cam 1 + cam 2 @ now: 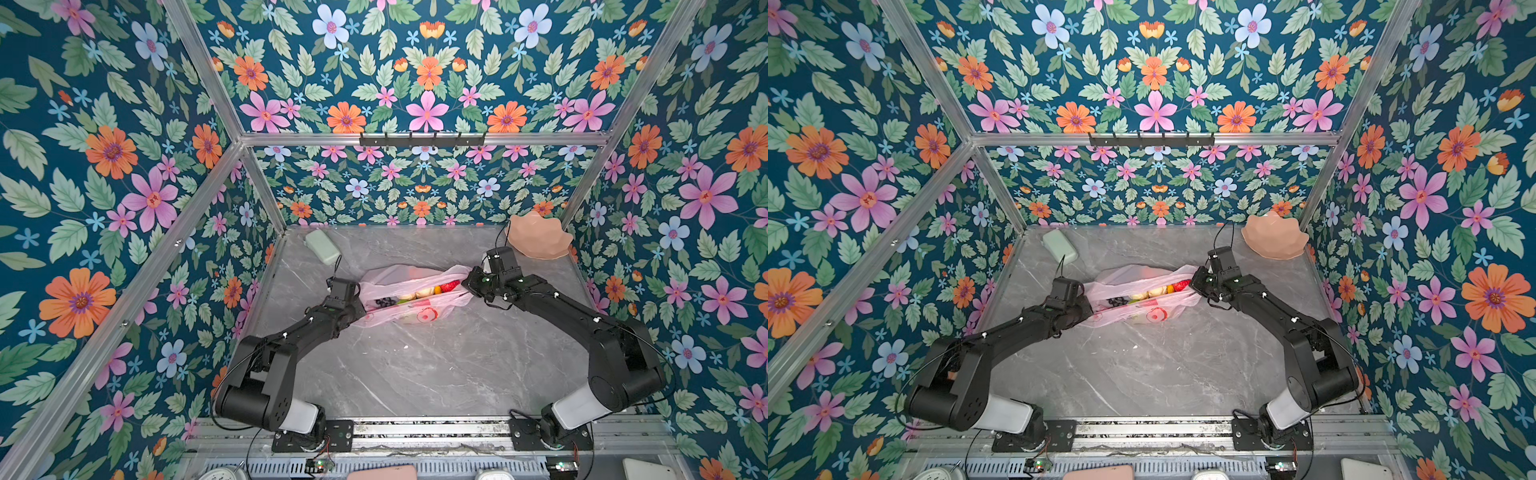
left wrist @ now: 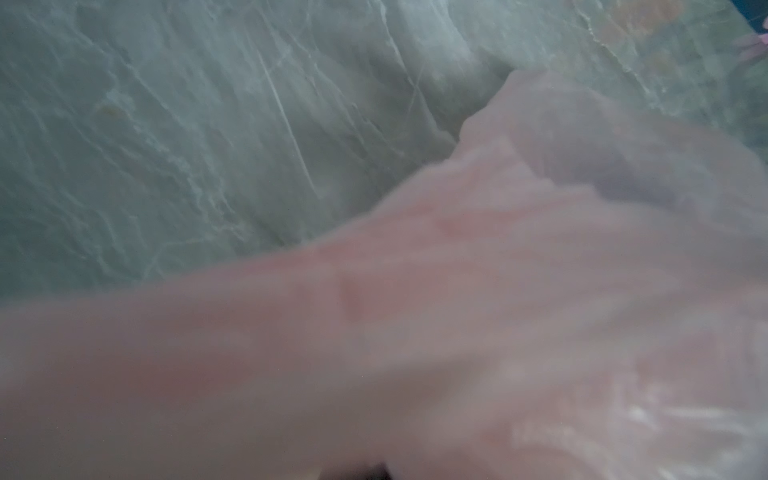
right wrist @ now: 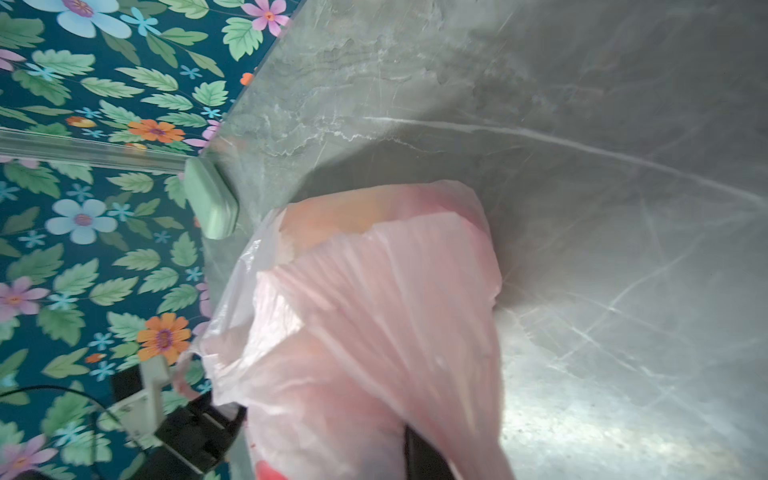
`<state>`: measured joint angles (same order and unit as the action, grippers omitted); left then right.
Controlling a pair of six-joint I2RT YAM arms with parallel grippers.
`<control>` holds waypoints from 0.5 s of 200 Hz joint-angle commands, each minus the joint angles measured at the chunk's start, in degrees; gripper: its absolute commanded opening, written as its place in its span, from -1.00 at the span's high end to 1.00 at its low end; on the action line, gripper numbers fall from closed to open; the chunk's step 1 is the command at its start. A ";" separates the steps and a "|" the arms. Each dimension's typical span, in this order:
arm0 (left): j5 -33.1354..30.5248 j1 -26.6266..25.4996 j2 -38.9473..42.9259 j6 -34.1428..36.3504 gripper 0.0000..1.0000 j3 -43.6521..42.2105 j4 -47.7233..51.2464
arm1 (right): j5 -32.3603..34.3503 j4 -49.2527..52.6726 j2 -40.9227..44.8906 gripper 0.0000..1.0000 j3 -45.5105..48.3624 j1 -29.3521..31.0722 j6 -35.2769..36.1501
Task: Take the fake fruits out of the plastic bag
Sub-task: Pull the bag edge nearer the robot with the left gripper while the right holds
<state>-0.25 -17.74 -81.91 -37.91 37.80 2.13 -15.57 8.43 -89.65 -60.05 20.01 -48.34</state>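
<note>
The plastic bag (image 1: 409,278) (image 1: 1142,276), thin pink with red fruit prints, lies stretched across the middle of the marble table in both top views. Through its open top show fake fruits: a dark grape bunch (image 1: 384,302) (image 1: 1116,301), cream lumpy pieces (image 1: 409,296), an orange (image 1: 437,289) and a red piece (image 1: 451,286) (image 1: 1180,285). My left gripper (image 1: 360,306) (image 1: 1090,306) is shut on the bag's left end. My right gripper (image 1: 468,282) (image 1: 1194,282) is shut on the right end. Bag plastic (image 2: 457,311) (image 3: 374,311) shows in both wrist views and hides the jaws.
A peach wavy-rimmed bowl (image 1: 540,239) (image 1: 1273,237) stands at the back right corner. A pale green block (image 1: 323,246) (image 1: 1059,246) (image 3: 210,201) lies at the back left. Floral walls close in the grey marble table (image 1: 415,365) on three sides.
</note>
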 commanded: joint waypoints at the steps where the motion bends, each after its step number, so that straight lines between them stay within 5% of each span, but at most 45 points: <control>1: 5.39 -0.01 1.70 4.41 1.00 -2.07 -7.12 | -4.87 -5.84 -0.85 1.00 -0.64 -0.32 -2.91; 30: 4.92 -1.99 4.37 7.42 1.00 -4.29 -5.46 | -4.82 -6.34 -1.06 1.00 -1.42 -0.45 -3.37; 46: 3.84 -3.10 6.53 8.48 0.43 -4.76 -2.07 | -4.57 -5.46 -1.27 1.00 -2.05 -0.49 -2.76; 70: -2.56 -5.72 11.54 10.69 -0.14 -2.63 6.87 | -3.77 -3.03 -1.74 1.00 -2.96 -0.49 -1.29; 100: -12.69 -7.82 13.44 12.27 -0.45 5.45 20.20 | -3.59 -1.62 -1.92 1.00 -3.51 -0.47 0.09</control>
<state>-3.38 -24.60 -69.04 -28.36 38.61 10.68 -19.40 5.72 -91.37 -62.94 19.55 -50.04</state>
